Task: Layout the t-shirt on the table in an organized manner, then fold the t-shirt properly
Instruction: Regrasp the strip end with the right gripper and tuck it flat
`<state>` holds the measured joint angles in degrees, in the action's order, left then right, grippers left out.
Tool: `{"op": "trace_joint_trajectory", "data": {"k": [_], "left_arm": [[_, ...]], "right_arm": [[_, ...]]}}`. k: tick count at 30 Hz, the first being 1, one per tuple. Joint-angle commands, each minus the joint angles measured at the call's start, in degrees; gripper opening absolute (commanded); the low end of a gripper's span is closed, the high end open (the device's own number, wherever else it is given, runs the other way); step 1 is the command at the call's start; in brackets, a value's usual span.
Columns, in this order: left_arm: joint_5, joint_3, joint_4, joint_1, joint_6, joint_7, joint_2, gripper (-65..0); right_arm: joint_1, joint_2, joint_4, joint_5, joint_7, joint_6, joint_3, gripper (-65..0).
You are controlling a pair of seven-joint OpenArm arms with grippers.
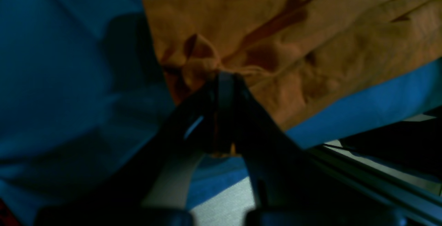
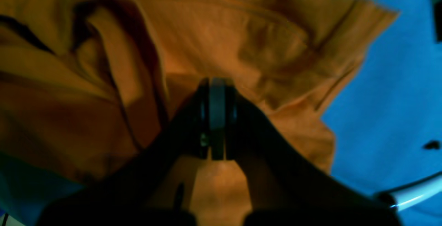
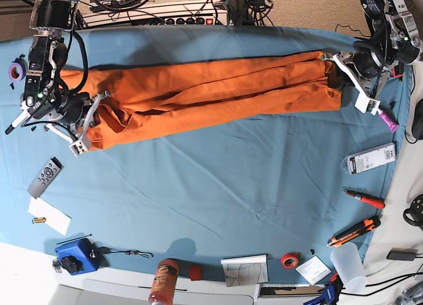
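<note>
Step in hand: I judge this the laying-out stage; the t-shirt (image 3: 205,93) is stretched between my two arms as a long, bunched band, not yet spread flat and not yet folded.
Where the shirt lies: across the far half of the table (image 3: 218,206), running side to side, with lengthwise creases and doubled-over layers along it.
Left gripper (image 1: 225,81): my fingers are shut and empty above a puckered corner of the orange cloth; in my wrist view the fabric gathers into a small knot beneath the tips.
Right gripper (image 2: 217,84): my jaws are pressed together, cloth bunched below them; I take it I am holding nothing, hovering above that end, near a sleeve-like flap.
Arm pose: both arms reach out low over the table, one at each end of the shirt, wrists angled down toward the cloth.
Next move, as I judge it: open the right jaws and close them again on the cloth, so the layers can be opened out flat.
Risk: a thin pinch may slip, or take one layer only.
</note>
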<state>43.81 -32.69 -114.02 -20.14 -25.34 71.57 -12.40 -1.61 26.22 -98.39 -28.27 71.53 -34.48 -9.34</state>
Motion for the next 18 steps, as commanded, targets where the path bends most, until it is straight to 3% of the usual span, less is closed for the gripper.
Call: {"op": "trace_joint_trajectory", "data": {"k": [1, 7, 12, 15, 17, 18], "left_arm": [[0.74, -0.17, -1.03, 0.13, -0.22, -0.44, -0.61, -65.0], [-0.09, -0.17, -1.03, 0.11, -0.20, -0.44, -0.59, -65.0], [-0.07, -0.17, -1.03, 0.09, -0.20, -0.46, -0.59, -65.0], [-0.07, -0.17, -1.03, -0.02, -0.20, -0.48, -0.59, -65.0], [-0.07, -0.17, -1.03, -0.02, -0.22, -0.48, -0.59, -65.0], [-0.07, -0.17, -1.03, -0.02, -0.22, -0.48, -0.59, -65.0]], "right_arm": [[0.87, 1.11, -2.32, -0.37, -0.52, 0.00, -0.50, -65.0], [0.31, 1.11, -7.52, -0.39, 4.98, 0.00, -0.57, -65.0], [0.20, 1.11, -7.52, -0.37, 0.17, 0.00, -1.05, -65.0], [0.17, 1.09, -7.52, -0.42, 0.50, -0.24, -1.11, -65.0], [0.20, 1.09, -7.52, -1.73, 1.70, -2.10, -1.09, -65.0], [0.17, 1.09, -7.52, -4.02, 2.03, -2.69, -1.09, -60.6]]}}
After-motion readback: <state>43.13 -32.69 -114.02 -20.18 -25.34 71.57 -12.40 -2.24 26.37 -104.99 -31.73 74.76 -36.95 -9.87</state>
